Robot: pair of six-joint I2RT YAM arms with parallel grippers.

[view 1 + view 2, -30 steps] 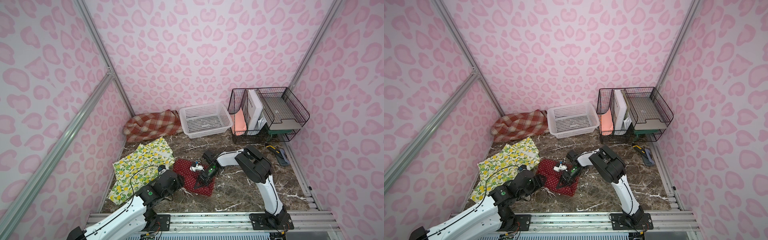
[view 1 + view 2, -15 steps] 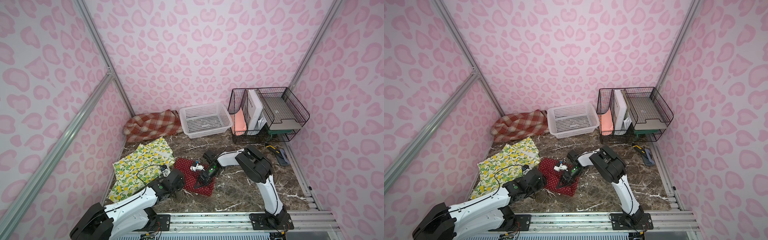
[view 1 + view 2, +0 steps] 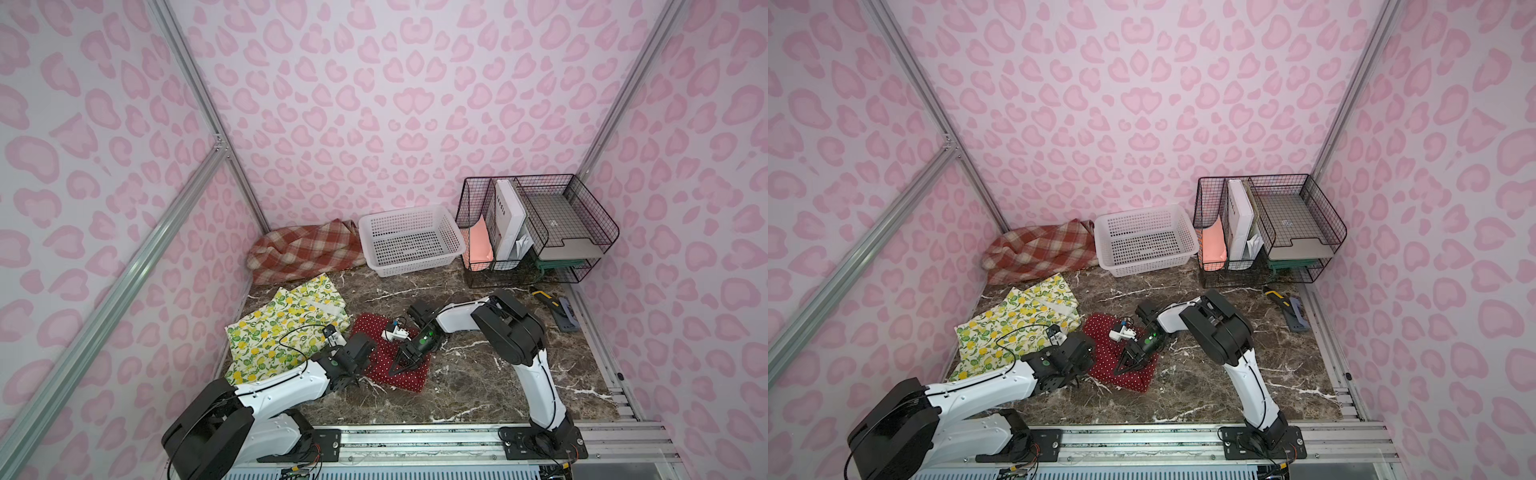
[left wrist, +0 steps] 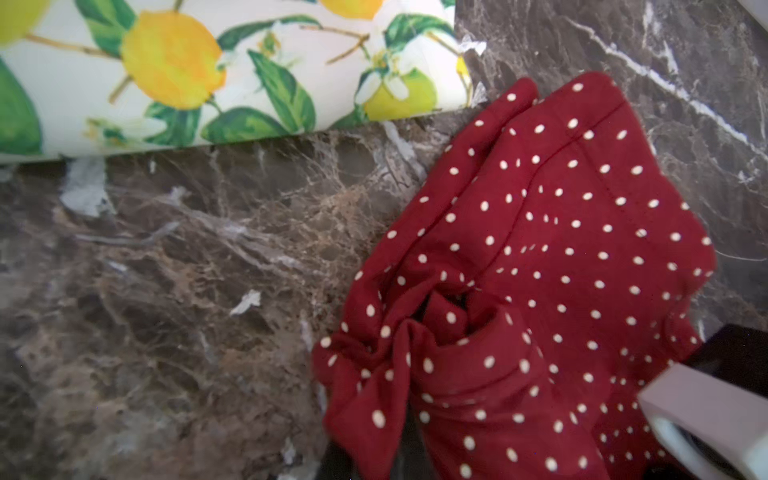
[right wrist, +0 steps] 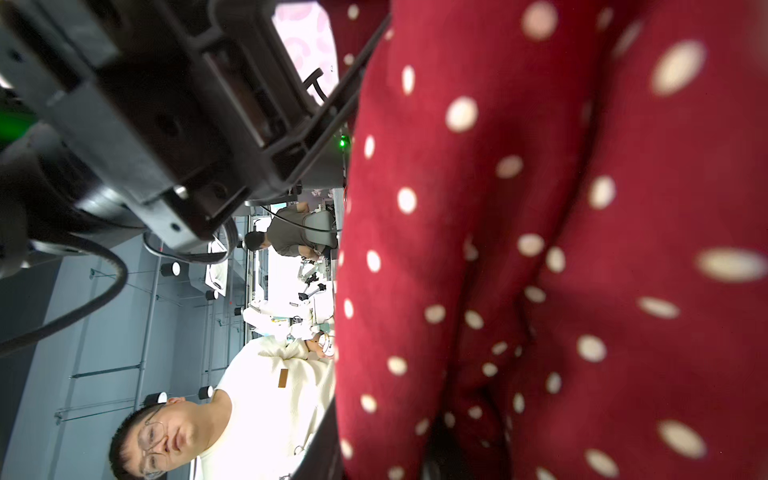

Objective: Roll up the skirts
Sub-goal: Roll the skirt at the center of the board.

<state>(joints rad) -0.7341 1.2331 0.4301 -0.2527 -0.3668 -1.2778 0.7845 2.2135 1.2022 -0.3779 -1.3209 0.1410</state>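
Observation:
The red polka-dot skirt (image 3: 374,328) lies crumpled at the middle front of the marble table. My left gripper (image 3: 356,376) is at its left edge, shut on a bunched fold of the red cloth (image 4: 415,374). My right gripper (image 3: 399,366) lies low across the same skirt near its middle. In the right wrist view red cloth (image 5: 540,249) covers the fingertips, so the jaws do not show. The lemon-print skirt (image 3: 286,328) lies spread flat to the left. The plaid skirt (image 3: 305,251) is heaped in the back left corner.
A white perforated basket (image 3: 415,268) stands at the back centre, beside a black wire desk organiser (image 3: 536,224) holding papers. A yellow-handled tool (image 3: 544,298) and a grey object (image 3: 565,318) lie by the right edge. The lemon skirt's edge (image 4: 249,124) lies close to the left gripper.
My left arm has stretched lower and further forward, and its gripper has gone from open to shut on the red skirt's left edge. The right arm has hardly moved.

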